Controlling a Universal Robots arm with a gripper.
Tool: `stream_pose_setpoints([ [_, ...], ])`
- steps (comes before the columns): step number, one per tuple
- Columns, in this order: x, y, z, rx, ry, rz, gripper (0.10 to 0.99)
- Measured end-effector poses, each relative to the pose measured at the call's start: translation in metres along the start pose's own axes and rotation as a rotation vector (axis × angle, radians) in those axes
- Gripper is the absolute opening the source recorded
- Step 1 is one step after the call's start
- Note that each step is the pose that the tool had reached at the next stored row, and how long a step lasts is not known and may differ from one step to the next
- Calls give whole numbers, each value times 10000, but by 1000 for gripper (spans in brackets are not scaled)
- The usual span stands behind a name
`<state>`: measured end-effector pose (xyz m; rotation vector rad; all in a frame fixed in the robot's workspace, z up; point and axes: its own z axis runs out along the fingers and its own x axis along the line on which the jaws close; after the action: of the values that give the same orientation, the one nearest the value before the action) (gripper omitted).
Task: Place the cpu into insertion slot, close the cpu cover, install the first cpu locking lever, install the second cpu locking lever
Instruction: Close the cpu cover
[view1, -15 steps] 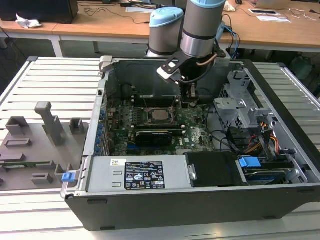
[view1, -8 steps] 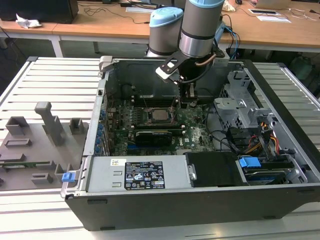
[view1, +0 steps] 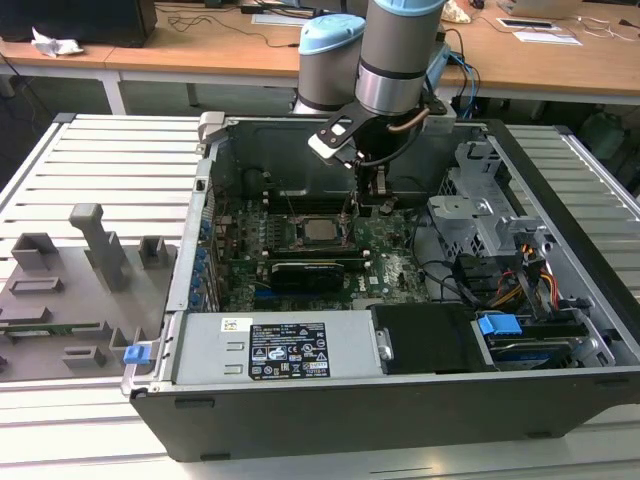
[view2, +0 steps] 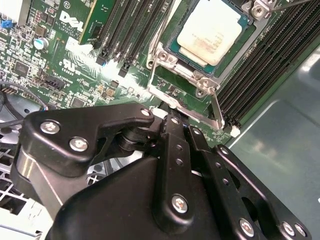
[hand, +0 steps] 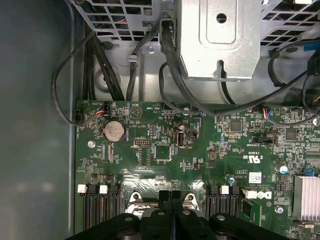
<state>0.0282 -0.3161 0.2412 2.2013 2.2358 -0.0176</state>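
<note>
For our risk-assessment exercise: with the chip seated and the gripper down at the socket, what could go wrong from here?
The gripper sits by a thin locking lever; a slip might scrape the motherboard. The cpu top is exposed, so a stray lever could scratch it.

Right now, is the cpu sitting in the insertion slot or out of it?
In. In the second wrist view the cpu lies flat and square inside the metal rim of the insertion slot.

Top of cpu (view2: 212, 31) was matt pale metal. Around cpu, cpu cover (view2: 192, 72) was bare shiny metal. Beside cpu, gripper (view2: 172, 122) was matt black, screws (view2: 179, 202) bright.
</note>
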Motion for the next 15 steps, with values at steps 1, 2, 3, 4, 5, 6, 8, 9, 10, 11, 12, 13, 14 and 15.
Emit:
stream_pose_setpoints([
  [1, 0, -3, 0, 0, 0, 0, 106],
  [2, 0, -7, 1, 0, 0, 0, 106],
  [3, 0, -10, 1, 0, -1, 0, 106],
  [4, 0, -13, 1, 0, -1, 0, 106],
  [5, 0, -16, 2, 1, -1, 0, 106],
  [6, 0, -19, 2, 0, -1, 0, 106],
  [8, 0, -26, 2, 0, -1, 0, 106],
  [9, 0, -29, 3, 0, -1, 0, 106],
  [10, 0, -32, 3, 0, -1, 0, 106],
  [11, 0, -37, 3, 1, -1, 0, 106],
  [12, 1, -41, 4, 0, -1, 0, 106],
  [13, 1, -43, 4, 0, -1, 0, 106],
  [14, 1, -45, 4, 1, -1, -1, 106],
  [15, 1, -47, 5, 0, -2, -1, 106],
])
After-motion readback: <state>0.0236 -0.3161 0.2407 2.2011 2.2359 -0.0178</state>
